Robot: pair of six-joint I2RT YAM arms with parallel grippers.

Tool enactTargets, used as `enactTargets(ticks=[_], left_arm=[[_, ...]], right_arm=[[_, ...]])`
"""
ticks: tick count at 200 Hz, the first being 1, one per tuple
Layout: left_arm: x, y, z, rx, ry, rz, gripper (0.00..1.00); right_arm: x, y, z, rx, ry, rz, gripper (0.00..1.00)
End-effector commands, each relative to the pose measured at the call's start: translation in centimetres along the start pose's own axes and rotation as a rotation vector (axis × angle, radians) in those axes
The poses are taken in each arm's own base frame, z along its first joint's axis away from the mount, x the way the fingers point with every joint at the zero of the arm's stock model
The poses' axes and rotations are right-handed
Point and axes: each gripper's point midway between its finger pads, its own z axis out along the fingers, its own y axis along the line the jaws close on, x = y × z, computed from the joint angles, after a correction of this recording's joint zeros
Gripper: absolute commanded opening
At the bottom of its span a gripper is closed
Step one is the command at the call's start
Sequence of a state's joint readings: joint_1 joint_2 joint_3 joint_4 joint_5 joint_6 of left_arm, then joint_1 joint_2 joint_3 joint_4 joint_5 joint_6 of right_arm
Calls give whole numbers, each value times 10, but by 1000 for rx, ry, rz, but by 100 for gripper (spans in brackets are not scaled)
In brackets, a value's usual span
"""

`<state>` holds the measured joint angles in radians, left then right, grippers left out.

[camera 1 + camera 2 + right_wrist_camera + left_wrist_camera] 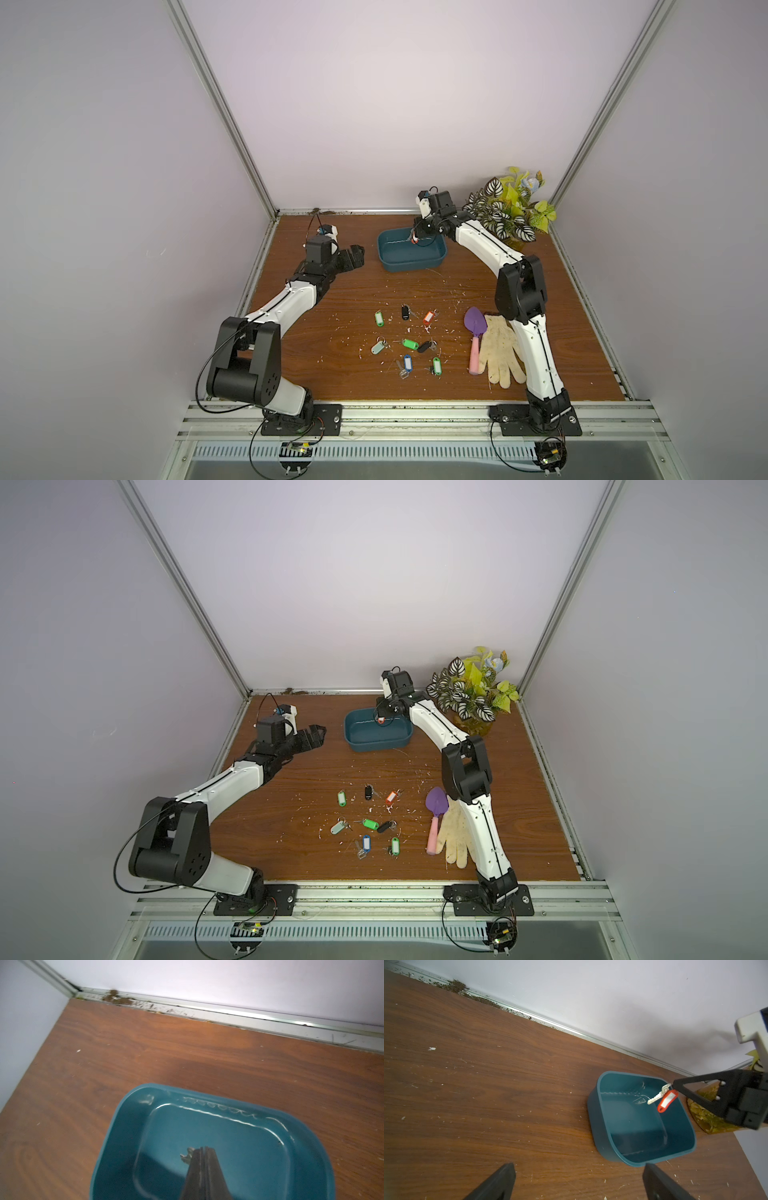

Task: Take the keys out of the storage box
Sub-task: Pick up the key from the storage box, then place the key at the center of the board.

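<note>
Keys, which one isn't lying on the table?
The red-tagged key: it hangs from the shut right gripper over the teal box; the rest lie on the table.

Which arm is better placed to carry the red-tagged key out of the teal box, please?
The right. The right gripper is shut on the red-tagged key, which hangs over the storage box; the left gripper stands open beside it, holding nothing.

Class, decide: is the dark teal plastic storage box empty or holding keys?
Empty on its floor: the dark teal storage box shows bare plastic; the one red-tagged metal key dangles over it from the shut right gripper.
</note>
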<state>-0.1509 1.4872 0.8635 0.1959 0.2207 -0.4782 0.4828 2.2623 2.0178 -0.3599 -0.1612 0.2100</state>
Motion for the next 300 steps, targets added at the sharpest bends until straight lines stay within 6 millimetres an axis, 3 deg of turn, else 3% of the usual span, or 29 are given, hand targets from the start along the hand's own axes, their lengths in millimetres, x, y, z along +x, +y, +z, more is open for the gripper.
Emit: enactTargets(ticks=[1,21,63,99,134,166,215,260,300], left_arm=[[-8,-10,-8,55,-38,-17,100],[-6,-15,-9,93,-43,-44,100],[4,-21,-7,161,-34,-121,100],[9,-17,-9,145,-40,-140,100],[8,-14,-14,120,-54,-129,100],[6,-11,-20,98,-66,-113,100],[5,-9,-25,84,-77,-99,100],[8,-9,-21,85,-66,-96,100],[7,-6,-22,69,-68,-88,100]], right_arm=[[-21,69,-60,-307,-131,-139,0],[20,110,-99,-512,-133,-261,0],[141,171,-151,-728,-42,-444,0],[234,209,-166,-839,92,-541,0],[296,233,-157,-859,223,-631,0],[320,239,-141,-846,284,-669,0],[330,246,-117,-831,327,-671,0],[334,255,-109,-882,357,-676,0],[337,259,-113,-918,364,-689,4]])
